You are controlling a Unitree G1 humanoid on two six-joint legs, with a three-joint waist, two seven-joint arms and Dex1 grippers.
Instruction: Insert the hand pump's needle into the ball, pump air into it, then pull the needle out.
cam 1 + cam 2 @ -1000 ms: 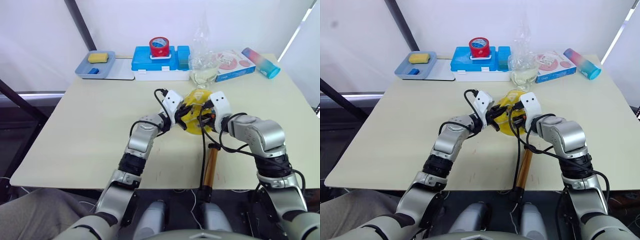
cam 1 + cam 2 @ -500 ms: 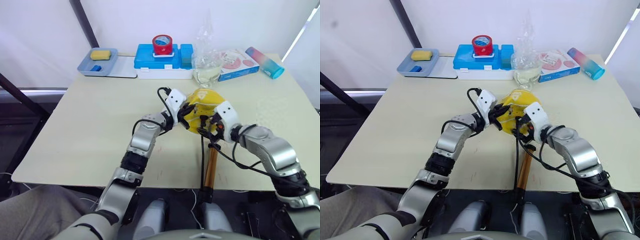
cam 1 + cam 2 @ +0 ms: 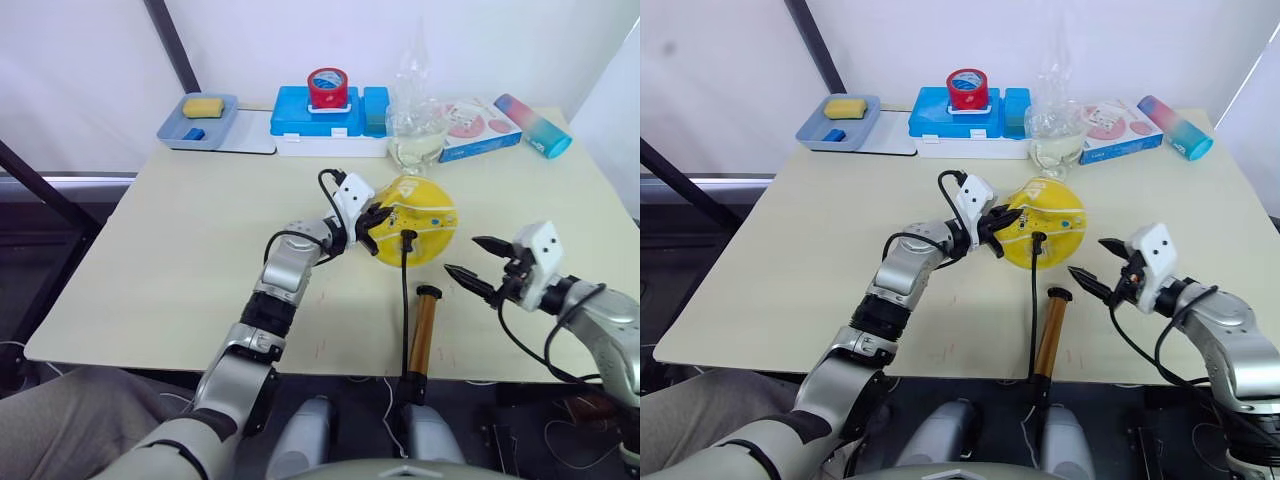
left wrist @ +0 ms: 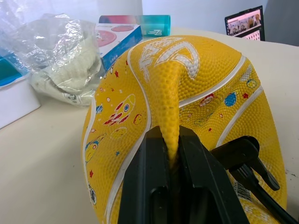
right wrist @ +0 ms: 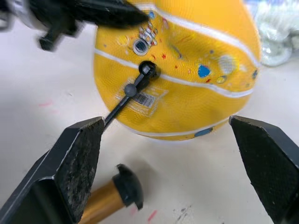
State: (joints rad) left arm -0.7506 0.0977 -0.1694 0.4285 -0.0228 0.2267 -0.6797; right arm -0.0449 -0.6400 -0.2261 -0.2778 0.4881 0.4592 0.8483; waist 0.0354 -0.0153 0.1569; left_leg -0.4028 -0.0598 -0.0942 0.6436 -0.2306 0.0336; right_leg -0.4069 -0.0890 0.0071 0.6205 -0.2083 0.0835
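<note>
The limp yellow ball [image 3: 420,212] lies mid-table, propped on edge. My left gripper [image 3: 368,222] is shut on a pinched ridge of its rubber [image 4: 169,140]. The needle's black fitting [image 5: 147,70] sits in the ball's valve, and the needle tip is hidden inside. Its thin black hose [image 3: 404,300] runs toward the front edge. The copper-orange hand pump [image 3: 424,330] lies on the table with its far end hanging over that edge. My right gripper [image 3: 461,254] stands open and empty, to the right of the pump and clear of the ball.
Along the back edge stand a grey tray [image 3: 175,130] with a yellow sponge, a blue box [image 3: 330,125] with a red tape roll on top, a clear plastic bag [image 3: 415,135], a pink-printed box [image 3: 478,125] and a pink-blue bottle [image 3: 530,125].
My right gripper opened, let go at the needle fitting and drew back to the right and toward the front edge. The left gripper kept its pinch on the ball.
</note>
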